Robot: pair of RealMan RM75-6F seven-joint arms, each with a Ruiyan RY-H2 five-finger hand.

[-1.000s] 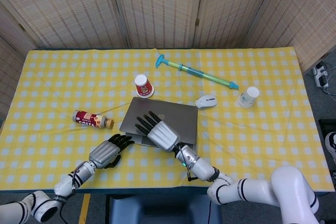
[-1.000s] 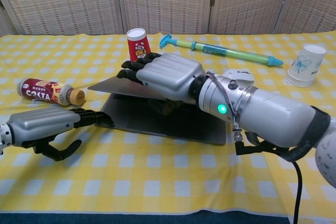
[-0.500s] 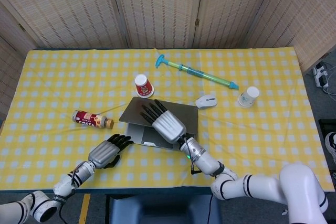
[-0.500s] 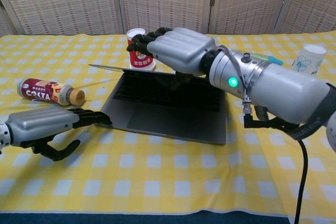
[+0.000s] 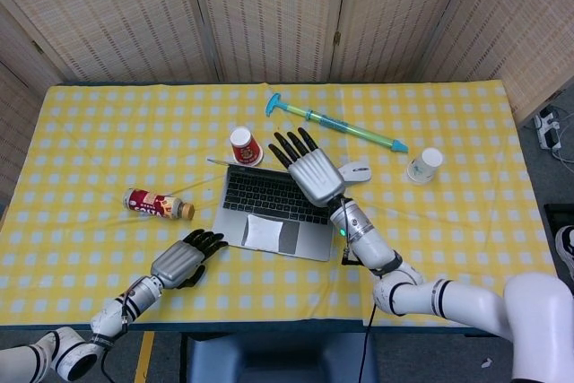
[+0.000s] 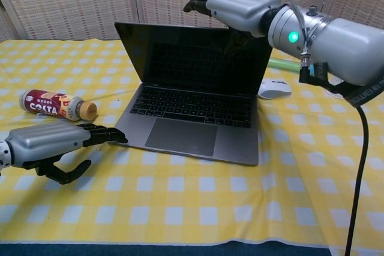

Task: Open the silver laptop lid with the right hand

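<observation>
At the middle of the bench [image 5: 466,221], the silver laptop [image 6: 192,127] stands with its lid near upright, screen dark, keyboard and trackpad exposed. The task appears essentially complete.

Risks, as judged: the right robot hand [image 6: 240,5] rests over the lid's top edge, fingers extended past it toward the rear. Further rearward pressure could over-rotate the hinge or tip the base off the cloth. The red paper cup [image 5: 243,146] sits just behind the lid, and the white mouse [image 6: 275,89] lies just beside the laptop's right edge; a lid swinging further or a sliding base could knock either. A careless withdrawal might drag the lid forward again.

Pose: the right arm reaches in from the near right, forearm raised, palm down on the lid edge, fingers apart and fairly straight; whether the thumb presses the screen face cannot be told. The left robot hand [image 6: 51,145] lies low on the bench, fingers loosely curled, holding nothing, fingertips touching or just beside the laptop's front-left corner. The Costa bottle [image 6: 55,104] lies on its side nearby.
</observation>
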